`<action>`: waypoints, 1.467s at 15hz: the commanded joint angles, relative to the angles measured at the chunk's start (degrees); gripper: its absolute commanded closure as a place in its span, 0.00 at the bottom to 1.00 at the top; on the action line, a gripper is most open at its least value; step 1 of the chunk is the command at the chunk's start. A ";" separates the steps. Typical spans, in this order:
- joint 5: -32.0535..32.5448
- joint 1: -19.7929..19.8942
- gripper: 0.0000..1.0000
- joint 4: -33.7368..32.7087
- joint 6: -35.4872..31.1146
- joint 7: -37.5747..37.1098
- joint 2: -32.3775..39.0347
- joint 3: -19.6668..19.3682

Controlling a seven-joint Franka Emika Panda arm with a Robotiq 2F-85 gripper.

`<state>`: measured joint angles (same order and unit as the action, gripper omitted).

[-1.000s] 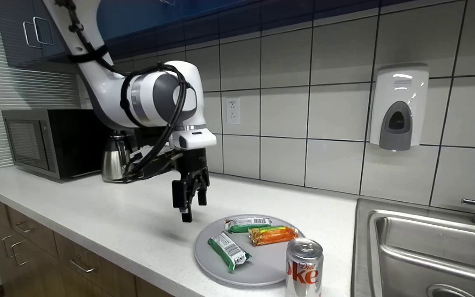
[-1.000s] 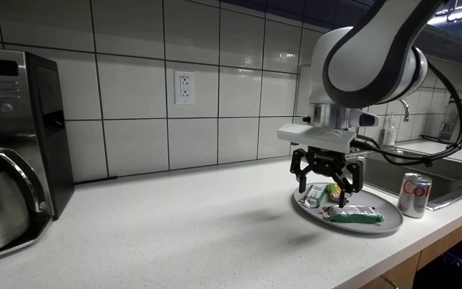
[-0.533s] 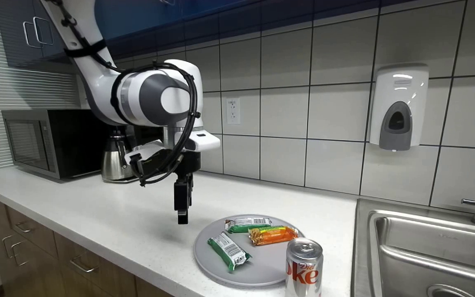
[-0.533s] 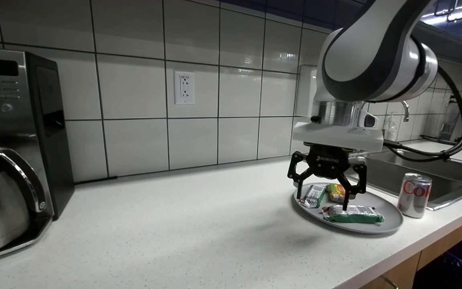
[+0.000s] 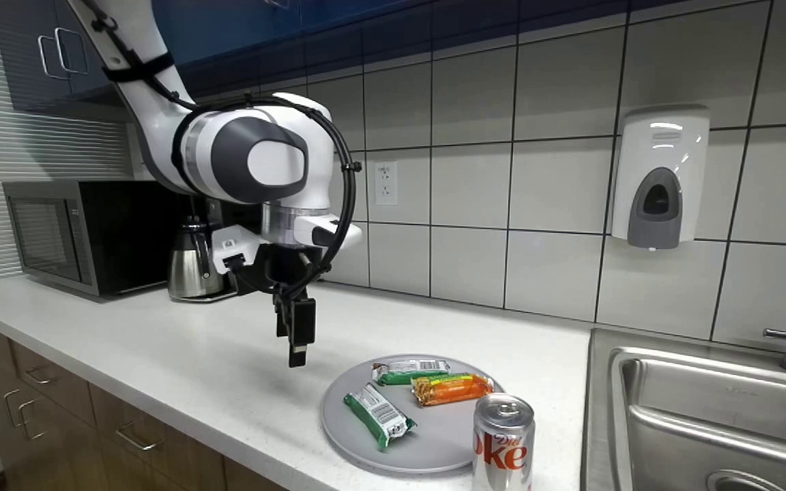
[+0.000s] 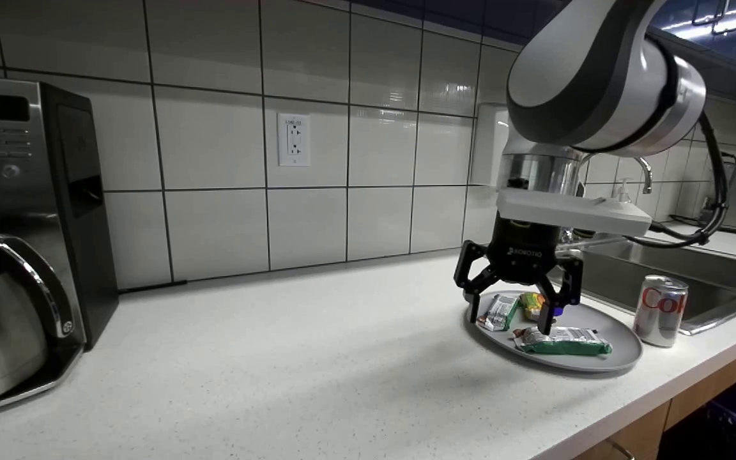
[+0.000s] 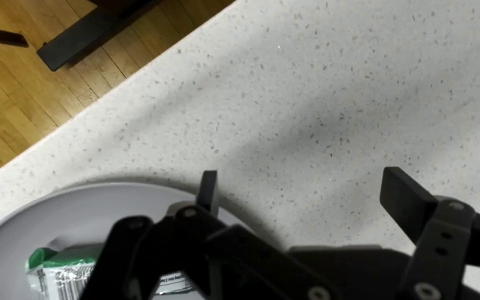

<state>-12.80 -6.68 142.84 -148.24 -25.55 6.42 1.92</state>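
Note:
My gripper [image 6: 510, 324] is open and empty, pointing down above the white counter beside the grey plate's rim. It also shows in an exterior view [image 5: 290, 349] and, jaws wide apart, in the wrist view [image 7: 298, 175]. The round grey plate [image 5: 434, 458] holds three wrapped bars. A green-and-white bar [image 5: 379, 414] lies nearest the counter's front edge. Another green-and-white bar [image 5: 410, 372] lies toward the wall. An orange bar [image 5: 452, 389] lies beside it. In the wrist view, the plate [image 7: 111, 200] and one green-and-white bar [image 7: 69, 277] are partly hidden by a finger.
A Diet Coke can [image 5: 503, 443] stands beside the plate, near the steel sink [image 5: 707, 409]. A coffee maker with a steel carafe [image 6: 4, 338] and a microwave [image 5: 86, 235] stand at the counter's far end. A soap dispenser [image 5: 662, 177] hangs on the tiled wall.
The wrist has turned about its vertical axis, swinging the fingers and cables round. The gripper has shifted slightly and stays open. The plate, bars and can have not moved.

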 commanded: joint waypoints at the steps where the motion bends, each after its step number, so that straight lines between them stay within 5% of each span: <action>1: 0.28 1.07 0.00 1.31 3.97 7.34 -2.79 0.87; 14: 10.02 0.72 0.00 1.94 6.07 11.32 -4.61 0.46; 22: 9.58 0.72 0.00 0.81 4.97 10.66 -2.62 0.72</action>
<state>-3.29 -6.68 143.71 -143.40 -14.86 3.83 1.95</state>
